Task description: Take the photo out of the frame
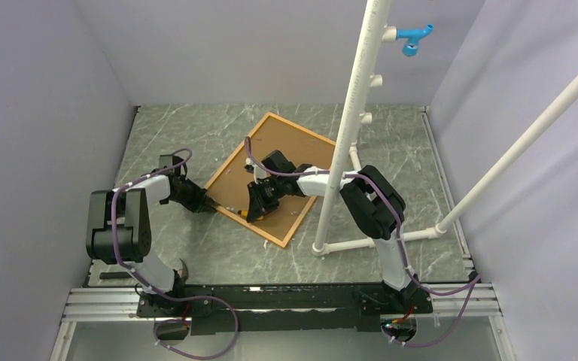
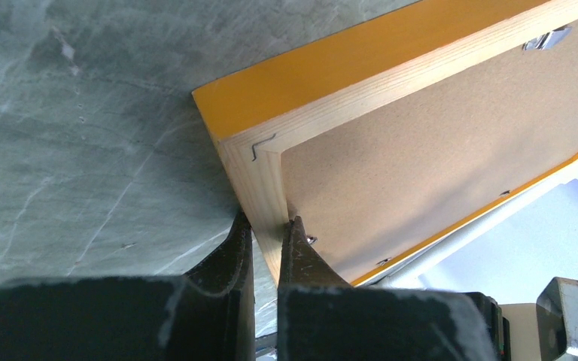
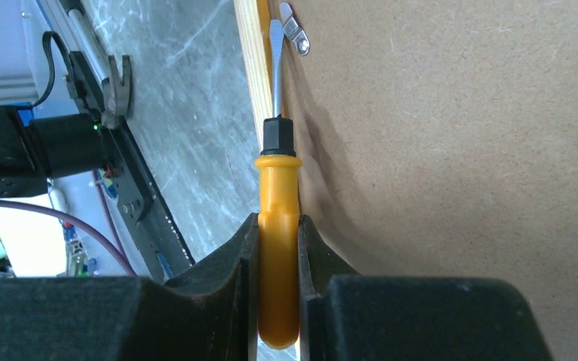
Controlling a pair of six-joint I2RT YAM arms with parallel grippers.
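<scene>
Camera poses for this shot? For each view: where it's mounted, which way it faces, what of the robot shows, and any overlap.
Top external: above and behind the bases, looking down at the table. Both arms show, meeting at the frame.
Left wrist: on the left arm, looking low along the left gripper, which is clamped on the frame's wooden corner rail. Its fingers and part of the right arm show.
Right wrist: on the right arm, looking along the right gripper and the screwdriver it holds. Its fingers and part of the left arm show.
Shared: all three views see the brown backing board.
</scene>
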